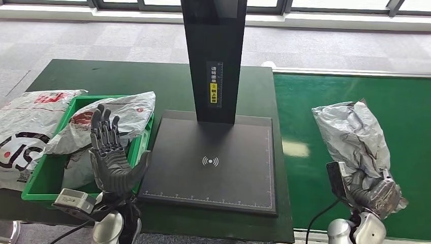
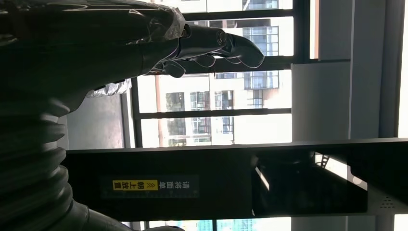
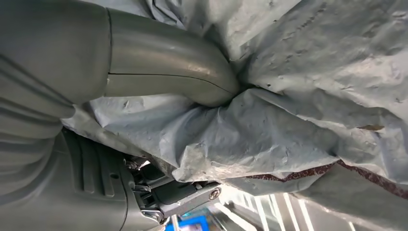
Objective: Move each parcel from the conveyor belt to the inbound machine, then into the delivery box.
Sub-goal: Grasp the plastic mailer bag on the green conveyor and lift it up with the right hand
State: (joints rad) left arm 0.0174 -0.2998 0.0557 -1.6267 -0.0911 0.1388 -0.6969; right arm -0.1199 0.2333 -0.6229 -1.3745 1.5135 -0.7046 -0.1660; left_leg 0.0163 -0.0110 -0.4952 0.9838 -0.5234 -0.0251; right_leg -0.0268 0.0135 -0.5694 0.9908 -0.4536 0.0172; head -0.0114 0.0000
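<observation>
A crumpled grey plastic parcel [image 1: 356, 137] is held up above the green conveyor belt [image 1: 305, 101] at the right. My right hand [image 1: 373, 195] grips its near end; in the right wrist view the thumb [image 3: 163, 67] presses into the grey parcel [image 3: 288, 120]. My left hand [image 1: 109, 157] is raised with its fingers spread, holding nothing, in front of the green delivery box [image 1: 45, 178]; its fingers [image 2: 211, 43] show against the windows in the left wrist view. The black inbound machine plate [image 1: 213, 162] with its upright post [image 1: 213, 61] stands between the two hands, with nothing on it.
Two white-and-grey parcels sit at the left: one [image 1: 106, 122] in the green box, another [image 1: 25, 132] lying at its left side. The dark green table [image 1: 127, 81] carries the box and the machine. Grey floor and windows lie beyond.
</observation>
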